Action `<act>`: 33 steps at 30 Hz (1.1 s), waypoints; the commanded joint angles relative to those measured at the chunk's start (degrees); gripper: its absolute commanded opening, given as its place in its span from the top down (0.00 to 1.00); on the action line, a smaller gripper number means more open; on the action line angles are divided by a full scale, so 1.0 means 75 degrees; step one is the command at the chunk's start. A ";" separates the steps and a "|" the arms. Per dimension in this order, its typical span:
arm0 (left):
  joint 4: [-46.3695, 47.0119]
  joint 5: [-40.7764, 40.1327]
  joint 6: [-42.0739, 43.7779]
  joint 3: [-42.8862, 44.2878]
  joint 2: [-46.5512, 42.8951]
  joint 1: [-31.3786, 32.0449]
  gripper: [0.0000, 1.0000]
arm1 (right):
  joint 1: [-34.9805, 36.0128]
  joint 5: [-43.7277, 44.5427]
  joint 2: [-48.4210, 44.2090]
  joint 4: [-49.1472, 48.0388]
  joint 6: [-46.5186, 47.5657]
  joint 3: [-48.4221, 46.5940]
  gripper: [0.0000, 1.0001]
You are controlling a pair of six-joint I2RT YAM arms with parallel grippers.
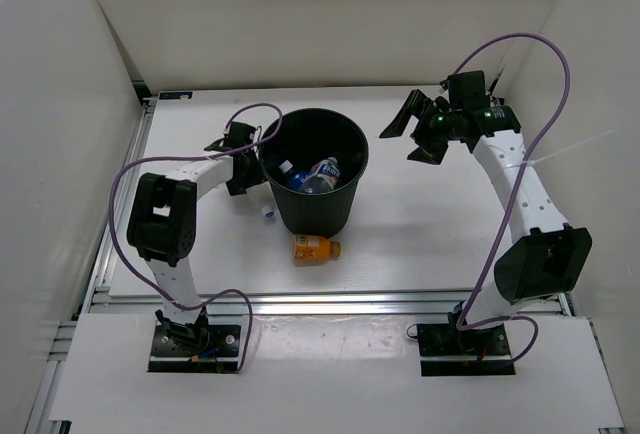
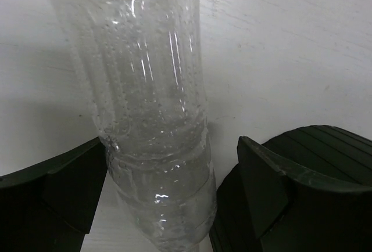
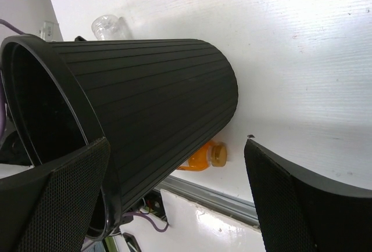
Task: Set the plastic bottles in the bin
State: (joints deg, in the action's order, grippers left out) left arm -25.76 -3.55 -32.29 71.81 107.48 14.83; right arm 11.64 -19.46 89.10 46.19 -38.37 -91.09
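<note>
Left hand (image 2: 172, 150) is wide open and empty, straddling the clear bottle (image 2: 154, 89) lying on the table (image 1: 420, 244) just left of the bin (image 1: 315, 209). Its long axis runs straight out between the fingers (image 2: 273, 188), so a squeeze should catch it. Right hand (image 1: 425, 134): open, empty, well right of the bin.

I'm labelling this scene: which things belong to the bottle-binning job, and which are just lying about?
Job: bin; blue-label bottle inside it; orange bottle lying beside it; clear bottle between the fingers of the open left hand.
Not the job: purple cables; metal rail.
</note>
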 commanded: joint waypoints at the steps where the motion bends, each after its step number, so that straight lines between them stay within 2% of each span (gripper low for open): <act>1: 0.0212 0.0333 -0.0182 -0.0212 -0.0093 -0.0020 0.03 | -0.0110 -0.0100 -0.0021 -0.0148 0.0159 -0.0312 0.00; 3: 0.0212 0.0217 -0.0253 -0.0491 -0.0314 -0.0160 0.12 | -0.0204 -0.0100 0.0050 -0.0148 0.0065 -0.0242 0.00; 4: 0.0212 0.0088 -0.0357 -0.0574 -0.0408 -0.0161 0.30 | -0.0204 -0.0100 0.0050 -0.0148 0.0065 -0.0242 0.00; 5: 0.0212 -0.0180 -0.0358 -0.0656 -0.0513 -0.0231 0.37 | -0.0204 -0.0100 0.0050 -0.0148 0.0065 -0.0242 0.00; 7: 0.0142 -0.0474 -0.0358 -0.0797 -0.0911 -0.0231 0.46 | -0.0204 -0.0275 0.0050 -0.0218 -0.0005 -0.0242 0.00; 12: -0.0396 -0.1526 -0.0136 -0.0658 -0.1884 -0.0231 0.46 | -0.0204 -0.0346 0.0120 -0.0218 -0.0075 -0.0171 0.00; 16: -0.1228 -0.2759 -0.0136 0.0604 -0.2576 -0.0231 0.46 | -0.0204 -0.0580 0.0120 -0.0288 -0.0228 0.0051 0.00; 24: -0.1394 -0.1929 -0.0710 0.2868 -0.3327 -0.0115 0.46 | -0.0204 -0.0651 -0.0267 -0.0359 -0.0298 0.0461 0.00; 29: -0.1394 -0.1612 0.0039 0.4355 -0.2755 0.1091 0.46 | -0.0204 -0.0558 -0.0582 -0.0359 -0.0298 0.0637 0.00; 33: -0.1394 -0.1285 0.0602 0.4675 -0.2460 0.2075 0.46 | -0.0204 -0.0487 -0.0746 -0.0359 -0.0298 0.0859 0.00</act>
State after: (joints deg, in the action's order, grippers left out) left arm -34.24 -16.49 -31.83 105.65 87.02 26.44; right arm 10.17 -22.87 86.43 44.84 -40.49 -85.32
